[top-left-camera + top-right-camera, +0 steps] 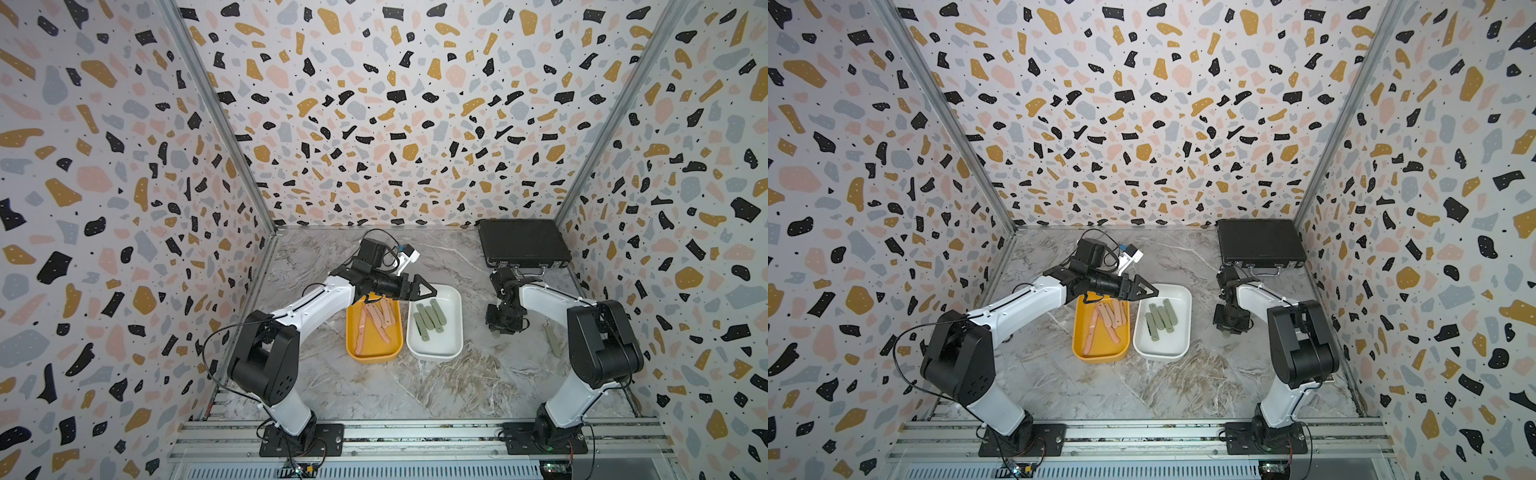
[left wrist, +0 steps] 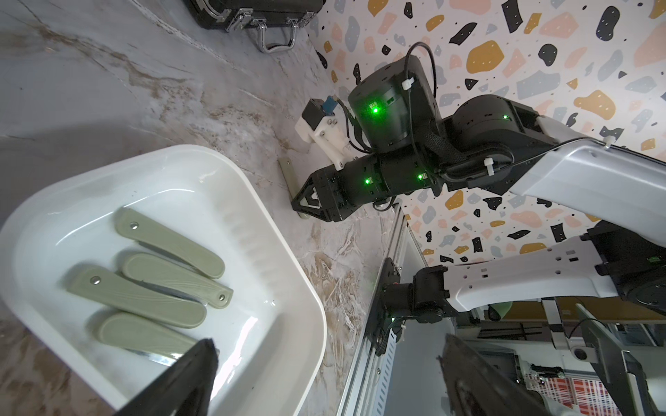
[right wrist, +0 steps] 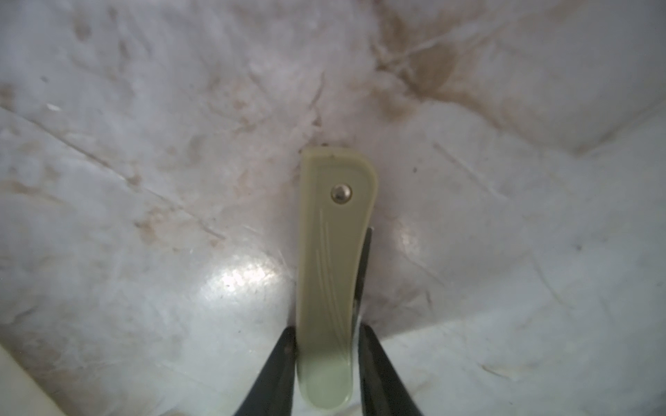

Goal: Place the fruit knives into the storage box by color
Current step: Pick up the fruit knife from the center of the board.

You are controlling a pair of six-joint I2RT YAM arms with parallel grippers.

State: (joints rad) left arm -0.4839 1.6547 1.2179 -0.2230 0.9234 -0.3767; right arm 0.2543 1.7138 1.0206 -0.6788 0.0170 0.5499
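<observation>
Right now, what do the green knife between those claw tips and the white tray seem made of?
Green knife: matte moulded plastic handle, judging by faint moulded lines; shiny metal rivet and thin metal blade edge. White tray: glossy, likely plastic, perhaps ceramic; bright reflections, ribbed inner wall.

Walls (image 1: 374,104) wear a terrazzo pattern: a white ground scattered with black, mustard, pale pink and grey-blue blobs and fine black specks. The surface (image 1: 415,386) is grey-white marble veined with brown. A mustard-yellow tray (image 1: 374,358) holds pale pink fruit knives (image 1: 376,316); a glossy white tray (image 1: 434,354) holds sage-green fruit knives (image 1: 428,318). The case (image 1: 521,241) is black with silver latches and handle. The left arm (image 1: 320,295) and right arm (image 1: 544,299) are white with black joints. The left tool (image 1: 430,291) is black. The black right tool (image 3: 326,336) flanks a single knife (image 3: 335,252), pale sage green with faint curved lines and a silver rivet.
</observation>
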